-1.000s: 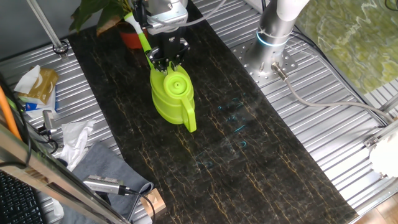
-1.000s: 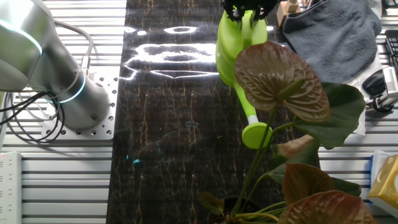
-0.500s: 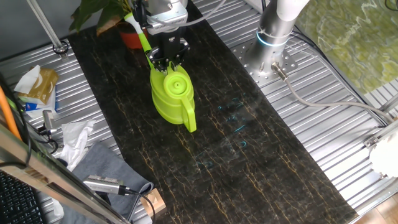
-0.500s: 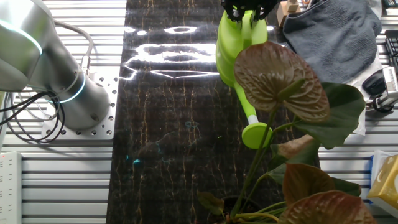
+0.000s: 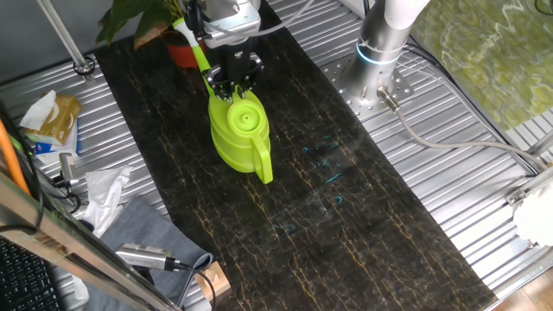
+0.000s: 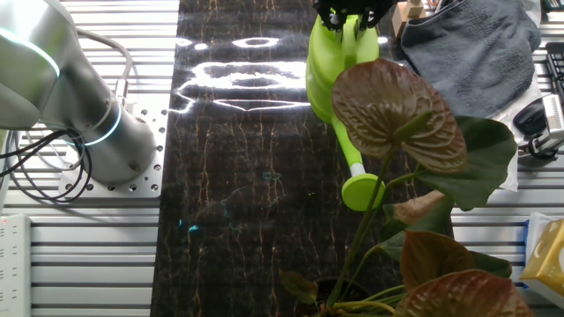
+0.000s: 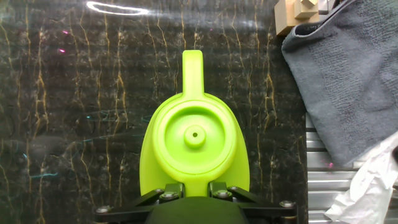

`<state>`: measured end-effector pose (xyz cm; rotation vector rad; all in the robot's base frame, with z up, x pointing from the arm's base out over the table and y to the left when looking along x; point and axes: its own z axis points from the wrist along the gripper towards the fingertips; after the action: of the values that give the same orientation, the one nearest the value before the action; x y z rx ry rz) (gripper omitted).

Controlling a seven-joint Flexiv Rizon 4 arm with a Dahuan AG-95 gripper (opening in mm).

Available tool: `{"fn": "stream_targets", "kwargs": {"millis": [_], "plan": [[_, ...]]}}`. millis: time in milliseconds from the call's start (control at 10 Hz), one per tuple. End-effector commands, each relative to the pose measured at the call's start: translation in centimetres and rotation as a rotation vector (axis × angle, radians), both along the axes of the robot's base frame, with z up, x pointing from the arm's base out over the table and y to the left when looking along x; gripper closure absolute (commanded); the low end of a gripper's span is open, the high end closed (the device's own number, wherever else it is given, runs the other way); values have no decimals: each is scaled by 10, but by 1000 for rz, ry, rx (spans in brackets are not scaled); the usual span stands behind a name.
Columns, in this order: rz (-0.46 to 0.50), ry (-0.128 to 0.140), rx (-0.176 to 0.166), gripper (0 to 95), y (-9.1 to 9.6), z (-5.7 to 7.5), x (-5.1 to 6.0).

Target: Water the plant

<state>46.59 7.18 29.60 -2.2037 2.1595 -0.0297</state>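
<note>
Well, we can see the hand's (image 5: pixel 232 85) grip on the watering can (image 5: pixel 239 134); leaves screen the plant's (image 6: pixel 401 132) pot.

Pale grey rounded arm (image 6: pixel 53 97) ringed with a glowing blue band, bolted base plate, black screw-studded gripper (image 5: pixel 233 79), grey trailing cables.

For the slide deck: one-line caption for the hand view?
Gripper holding the lime-green watering can above the dark marbled mat, grey towel alongside.
</note>
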Motion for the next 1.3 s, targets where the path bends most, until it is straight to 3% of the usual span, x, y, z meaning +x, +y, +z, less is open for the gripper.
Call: {"fn": "stream_targets", "kwargs": {"millis": [100, 1300], "plan": [[-4, -1, 1, 950, 0, 1, 0], [-15, 4, -7, 950, 0, 1, 0]]}}
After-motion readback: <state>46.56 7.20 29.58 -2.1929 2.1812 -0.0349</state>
